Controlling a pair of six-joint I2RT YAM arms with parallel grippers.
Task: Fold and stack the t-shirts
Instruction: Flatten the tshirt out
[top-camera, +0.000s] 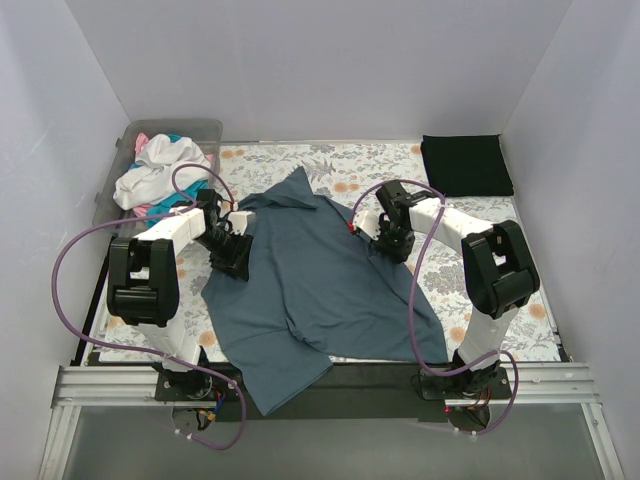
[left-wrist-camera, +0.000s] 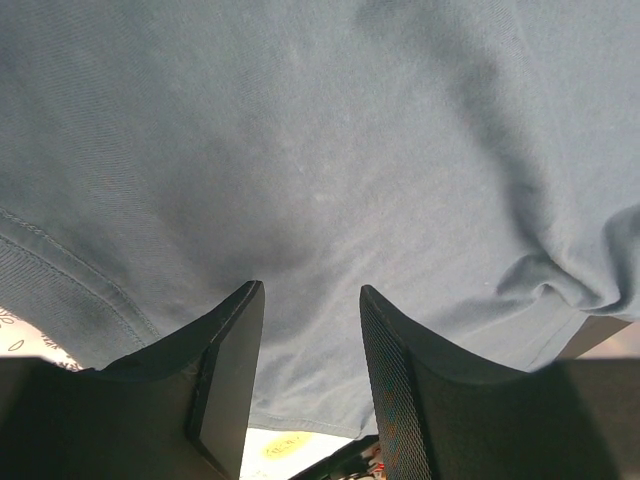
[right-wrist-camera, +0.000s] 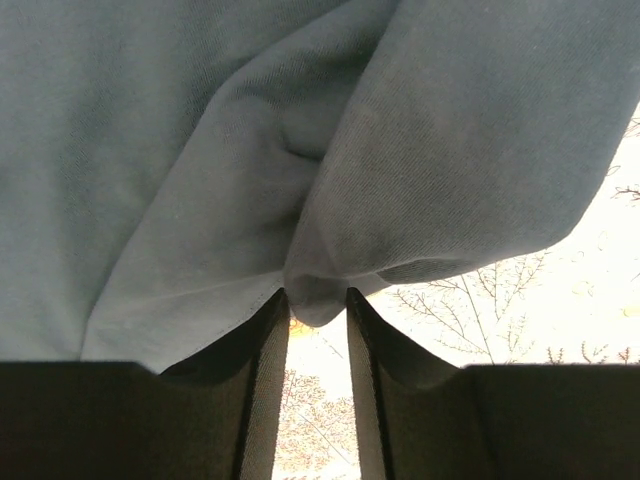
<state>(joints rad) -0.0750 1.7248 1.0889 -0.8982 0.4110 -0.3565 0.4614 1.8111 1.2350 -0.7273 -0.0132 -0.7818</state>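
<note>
A large slate blue-grey t-shirt (top-camera: 320, 280) lies spread across the middle of the table, its lower part hanging over the near edge. My left gripper (top-camera: 232, 255) is at its left edge. In the left wrist view the left gripper (left-wrist-camera: 310, 290) is open, its fingers straddling the shirt's hem over the shirt (left-wrist-camera: 300, 150). My right gripper (top-camera: 392, 245) is at the shirt's right edge. In the right wrist view the right gripper (right-wrist-camera: 318, 292) is closing on a bunched fold of the shirt (right-wrist-camera: 150, 150). A folded black t-shirt (top-camera: 465, 165) lies at the back right.
A clear plastic bin (top-camera: 205, 130) at the back left holds white (top-camera: 150, 175), teal and pink shirts. The floral table cloth (top-camera: 370, 165) covers the table. White walls close in the left, back and right sides. A metal rail (top-camera: 330, 385) runs along the near edge.
</note>
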